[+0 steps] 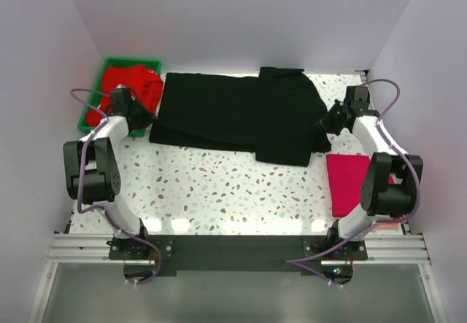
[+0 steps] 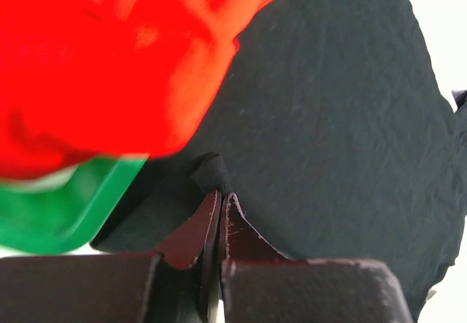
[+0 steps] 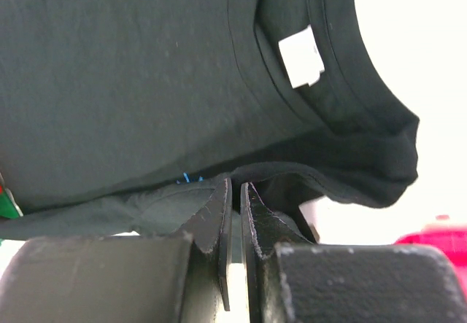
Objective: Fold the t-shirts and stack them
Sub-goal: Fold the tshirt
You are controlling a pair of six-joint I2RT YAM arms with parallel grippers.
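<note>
The left pincer and right pincer each pinch an end of the black t-shirt spread across the far tabletop, so lift both evenly, as the right grip seems shallow.

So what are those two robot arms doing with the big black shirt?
They are folding it. The left gripper is pinched shut on the black t-shirt at its edge beside the green tray. The right gripper is pinched shut on the same shirt near its collar. The shirt lies spread across the table. Some red t-shirts sit bunched in the tray, and a pink t-shirt lies folded near the right arm.
</note>
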